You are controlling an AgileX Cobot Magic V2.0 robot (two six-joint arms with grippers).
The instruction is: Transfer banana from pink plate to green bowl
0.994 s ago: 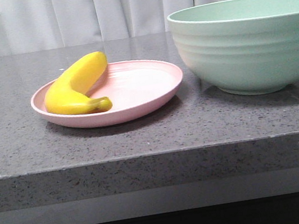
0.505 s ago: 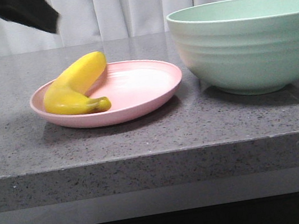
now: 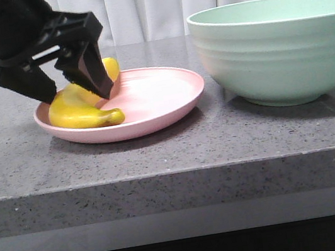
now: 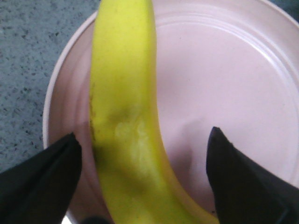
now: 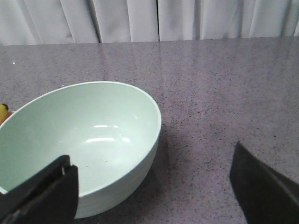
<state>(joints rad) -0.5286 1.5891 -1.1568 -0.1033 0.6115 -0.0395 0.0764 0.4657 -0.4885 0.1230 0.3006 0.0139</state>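
We see the banana point(image 3: 81, 104) lying on the left side of the pink plate point(image 3: 151, 102), its stem tip toward us. Our left gripper point(image 3: 76, 89) hangs over it with fingers point(image 4: 42, 182) spread apart, one on each side of the fruit's middle, apparently not yet touching. We judge the banana light, smooth and a little slippery, soft enough to bruise, so a gentle squeeze across the thick middle suits best; the curve could let it roll or swing.

The green bowl point(image 3: 279, 47) stands right of the plate, close but apart, empty inside. Its tall rim is the one obstacle: we would need to lift well clear. Our right gripper point(image 5: 154, 196) waits open near the bowl, holding nothing. The desk point(image 3: 172, 156) carries nothing else.
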